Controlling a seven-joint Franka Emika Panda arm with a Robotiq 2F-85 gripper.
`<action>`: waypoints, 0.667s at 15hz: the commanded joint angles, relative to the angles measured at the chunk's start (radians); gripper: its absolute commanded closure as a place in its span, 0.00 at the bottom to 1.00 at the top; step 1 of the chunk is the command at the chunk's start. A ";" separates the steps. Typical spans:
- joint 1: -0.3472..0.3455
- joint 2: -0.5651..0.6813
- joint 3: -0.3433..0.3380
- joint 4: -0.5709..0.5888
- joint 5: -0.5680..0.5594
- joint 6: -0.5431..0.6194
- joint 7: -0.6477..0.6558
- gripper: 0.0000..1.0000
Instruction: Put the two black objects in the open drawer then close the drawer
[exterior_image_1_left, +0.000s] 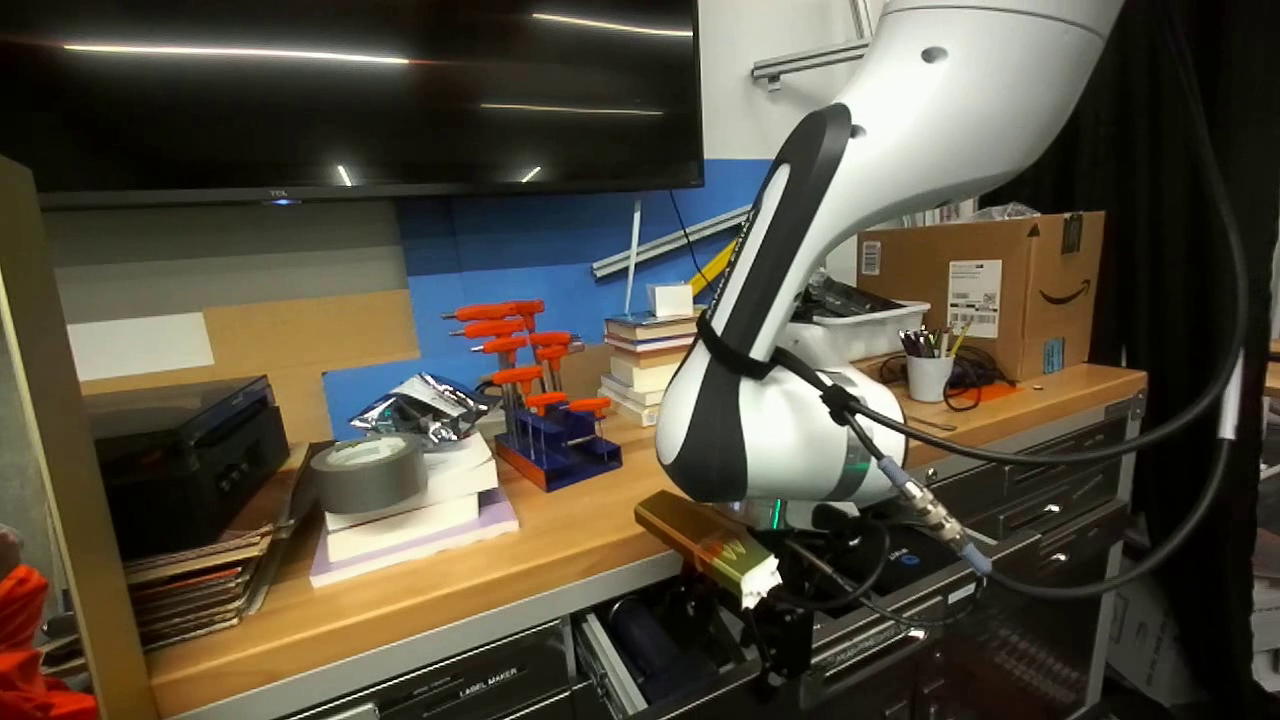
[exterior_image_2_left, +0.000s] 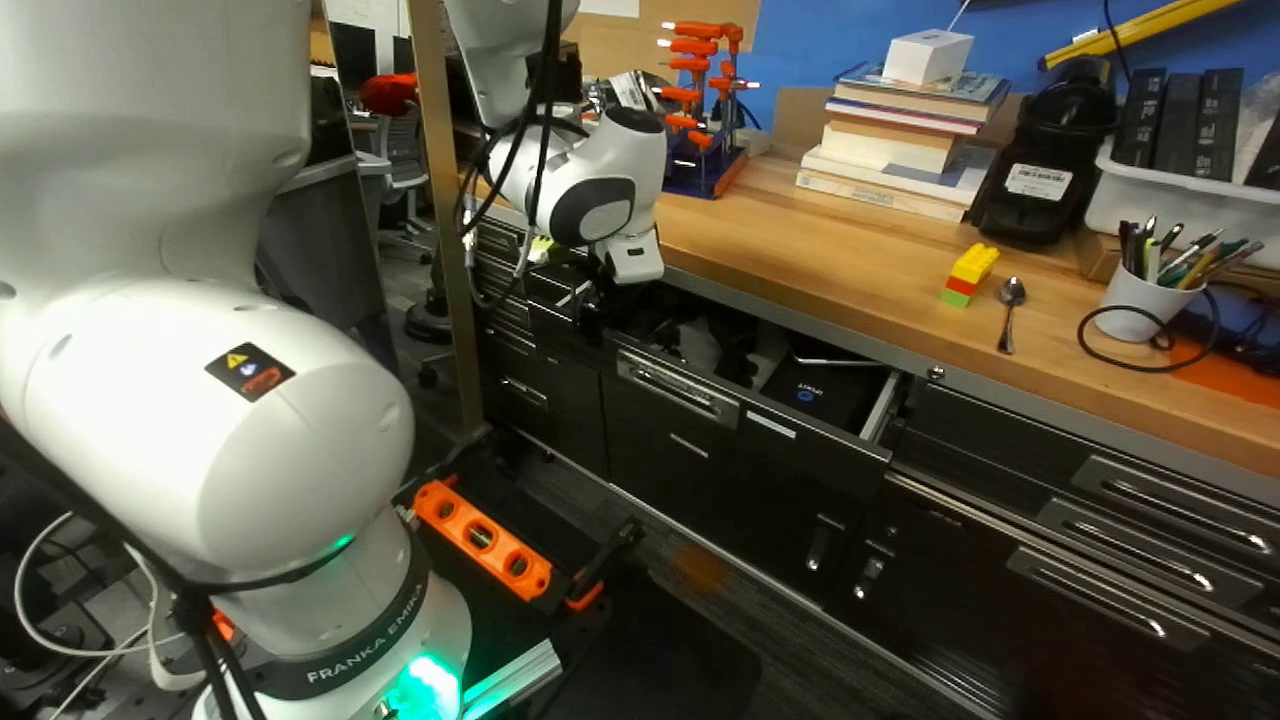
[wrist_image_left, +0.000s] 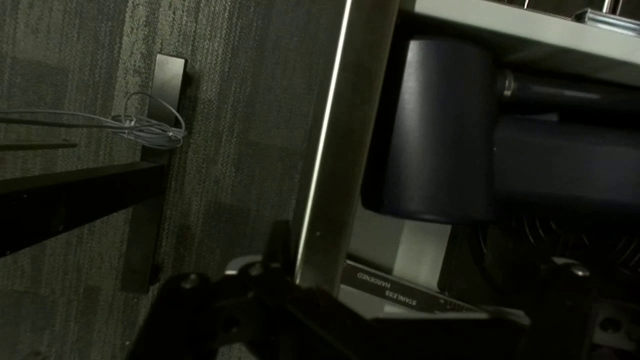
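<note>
Wooden benchtop (exterior_image_1_left: 580, 515) is running across the scene, w/ a big blk screen (exterior_image_1_left: 350, 110) hanging behind it in an exterior view. There a tape roll (exterior_image_1_left: 368, 485) is sitting on stacked bks (exterior_image_1_left: 430, 538), & red-handled hex keys (exterior_image_1_left: 520, 376) are standing in a blue rack (exterior_image_1_left: 570, 460). In an exterior view, toy bricks (exterior_image_2_left: 970, 272), a spoon (exterior_image_2_left: 1008, 312) & a pen cup (exterior_image_2_left: 1140, 300) are sitting on the same top.

Under it, in a dk tool cab (exterior_image_2_left: 740, 500), the drawer (exterior_image_2_left: 825, 445) is standing open, silvery strip (wrist_image_left: 347, 140) running along its front edge. A dk box (exterior_image_2_left: 835, 390) w/ a blue mark is lying inside; in wrist view a dk navy cylinder (wrist_image_left: 440, 130) is lying in there too, near a slim item (wrist_image_left: 395, 291) showing STAINLESS & HARDENED upside down.

White arm (exterior_image_1_left: 900, 140) is hanging over the benchtop's edge in both exterior views, gripper (wrist_image_left: 422, 257) low at the drawer's front. Per wrist view (dim), jaws are standing well apart, 1 on the floor (wrist_image_left: 245, 125) side of the strip, 1 over the drawer's inside, w/ drawer contents showing btwn. Not making out if either is touching metal.
</note>
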 joint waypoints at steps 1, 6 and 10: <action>0.093 -0.031 -0.093 0.000 -0.135 0.021 0.037 0.00; 0.316 -0.176 -0.369 -0.077 -0.536 0.007 0.220 0.00; 0.474 -0.324 -0.616 -0.103 -0.879 -0.083 0.399 0.00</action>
